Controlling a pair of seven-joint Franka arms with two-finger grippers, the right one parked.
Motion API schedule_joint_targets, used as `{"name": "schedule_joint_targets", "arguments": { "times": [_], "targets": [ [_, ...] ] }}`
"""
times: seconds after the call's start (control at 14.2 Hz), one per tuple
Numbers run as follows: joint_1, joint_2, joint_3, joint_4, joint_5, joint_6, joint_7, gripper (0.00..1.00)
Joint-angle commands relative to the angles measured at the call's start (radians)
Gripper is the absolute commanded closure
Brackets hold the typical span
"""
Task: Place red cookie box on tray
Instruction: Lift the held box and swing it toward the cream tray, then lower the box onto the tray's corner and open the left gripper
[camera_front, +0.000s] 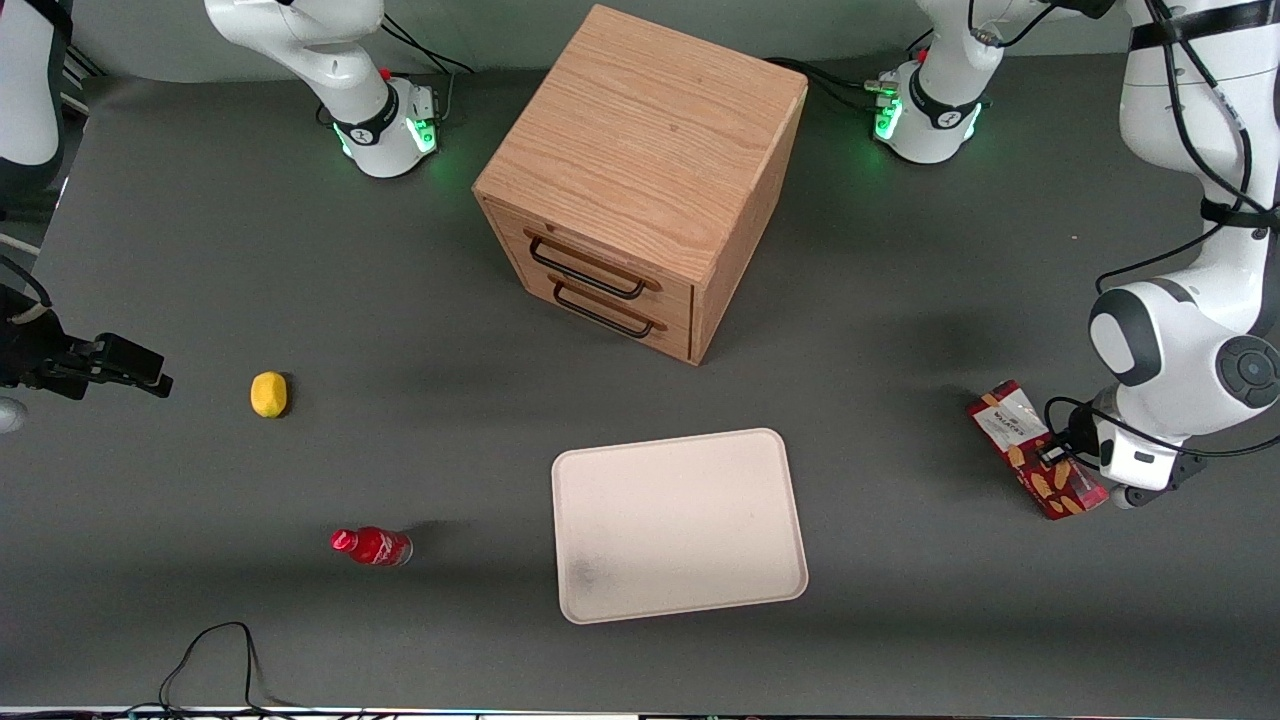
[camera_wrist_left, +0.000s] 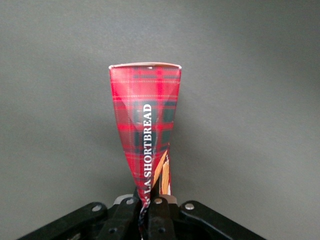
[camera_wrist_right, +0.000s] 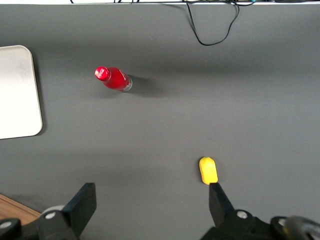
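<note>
The red cookie box (camera_front: 1012, 426) is long and dark red, with cookie pictures and a white label end. It lies toward the working arm's end of the table, well apart from the tray (camera_front: 680, 520). My left gripper (camera_front: 1062, 457) is shut on the box, pinching it across its middle. In the left wrist view the tartan box (camera_wrist_left: 145, 115) sticks out from between the closed fingers (camera_wrist_left: 162, 215) over bare grey table. Whether the box still touches the table I cannot tell. The cream tray lies flat with nothing on it, nearer the front camera than the cabinet.
An oak drawer cabinet (camera_front: 640, 180) stands mid-table, farther from the camera than the tray. A small red bottle (camera_front: 371, 546) and a yellow lemon (camera_front: 269, 393) lie toward the parked arm's end. A black cable (camera_front: 215, 650) loops at the near edge.
</note>
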Motion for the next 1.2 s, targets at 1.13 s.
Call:
{"name": "schedule_joint_targets", "arguments": {
  "times": [1.13],
  "targets": [
    [-0.16,0.144,-0.256,0.816,0.11,-0.53,0.0,1.0]
  ]
}}
